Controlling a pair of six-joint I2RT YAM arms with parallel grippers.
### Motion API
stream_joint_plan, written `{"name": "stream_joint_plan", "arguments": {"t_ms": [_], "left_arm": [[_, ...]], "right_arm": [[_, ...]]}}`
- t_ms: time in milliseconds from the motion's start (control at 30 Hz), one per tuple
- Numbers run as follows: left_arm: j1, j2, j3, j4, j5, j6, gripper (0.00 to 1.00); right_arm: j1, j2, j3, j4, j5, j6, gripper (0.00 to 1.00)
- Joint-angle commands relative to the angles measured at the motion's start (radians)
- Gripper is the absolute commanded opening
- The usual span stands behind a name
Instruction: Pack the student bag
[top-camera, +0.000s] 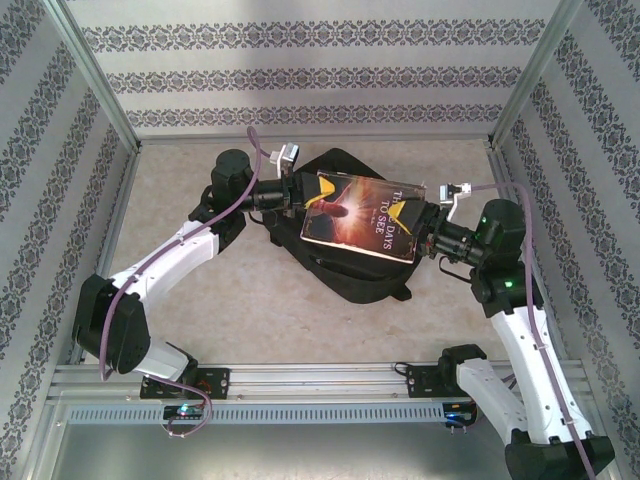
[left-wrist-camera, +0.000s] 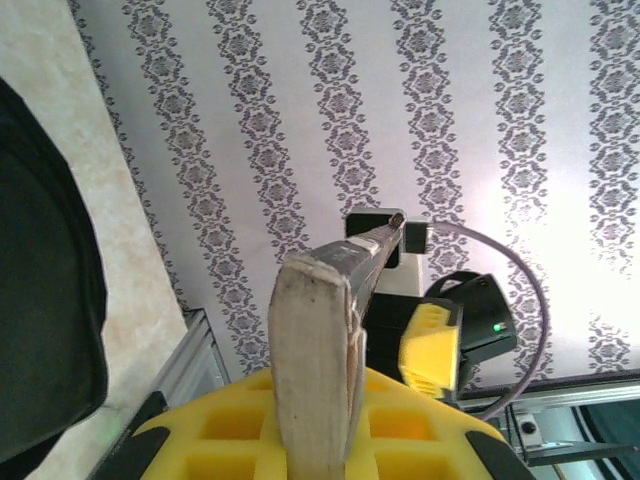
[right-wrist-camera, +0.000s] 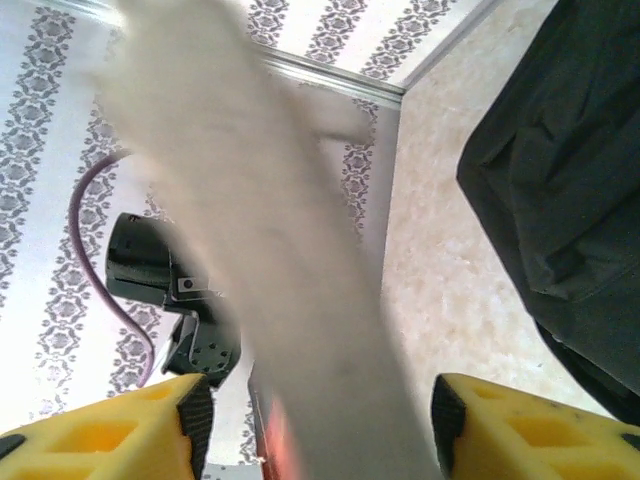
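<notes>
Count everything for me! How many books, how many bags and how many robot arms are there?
Books: 1, the book
Bags: 1, the black student bag
Robot arms: 2, the left arm and the right arm
Total: 4

left claw (left-wrist-camera: 315, 405) pinched shut, right claw (right-wrist-camera: 318, 405) spread apart.
</notes>
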Motion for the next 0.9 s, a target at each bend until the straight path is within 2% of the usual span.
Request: {"name": "stream_joint_plan", "arguments": {"t_ms": [0, 133, 167, 200, 300, 367, 400, 500, 567, 600, 667, 733, 800, 867], "left_arm": [[0.023, -0.004, -0.003, 0.152, 0.026, -0.091, 0.0], [0.025, -0.006, 0.009, 0.055, 0.029, -0.028, 0.0], [0.026, -0.007, 0.018, 0.014, 0.03, 0.002, 0.0], [0.025, -0.009, 0.032, -0.043, 0.032, 0.041, 0.0], [0.018, -0.009, 0.09, -0.24, 0.03, 0.178, 0.0], [0.01, -0.006, 0.117, -0.314, 0.029, 0.232, 0.0], [0.005, -0.002, 0.125, -0.329, 0.029, 0.243, 0.0], [-0.004, 0.01, 0.138, -0.365, 0.02, 0.267, 0.0], [-0.006, 0.018, 0.141, -0.366, 0.011, 0.27, 0.0], [-0.006, 0.021, 0.147, -0.387, -0.001, 0.285, 0.06], [-0.006, 0.027, 0.188, -0.524, -0.068, 0.373, 0.33], [-0.01, 0.042, 0.245, -0.667, -0.131, 0.461, 0.51], [-0.03, 0.068, 0.319, -0.808, -0.203, 0.567, 0.6], [-0.079, 0.111, 0.423, -0.974, -0.305, 0.7, 0.64]], "right_arm": [[-0.002, -0.015, -0.02, 0.116, -0.05, 0.06, 0.53], [0.0, -0.013, -0.01, 0.071, -0.041, 0.035, 0.31], [0.002, -0.012, -0.005, 0.056, -0.037, 0.025, 0.29], [0.004, -0.01, 0.001, 0.036, -0.032, 0.01, 0.3], [0.01, 0.001, 0.038, -0.065, -0.011, -0.068, 0.43], [0.02, 0.01, 0.051, -0.094, -0.006, -0.095, 0.43], [0.025, 0.013, 0.051, -0.091, -0.007, -0.095, 0.4], [0.034, 0.022, 0.043, -0.066, -0.016, -0.078, 0.23], [0.035, 0.023, 0.047, -0.075, -0.011, -0.085, 0.07], [0.033, 0.02, 0.061, -0.115, 0.009, -0.109, 0.0], [0.018, 0.013, 0.112, -0.262, 0.102, -0.191, 0.0], [-0.003, 0.011, 0.167, -0.394, 0.2, -0.251, 0.0], [-0.014, 0.015, 0.251, -0.563, 0.375, -0.315, 0.0], [-0.029, 0.02, 0.347, -0.751, 0.629, -0.36, 0.0]]}}
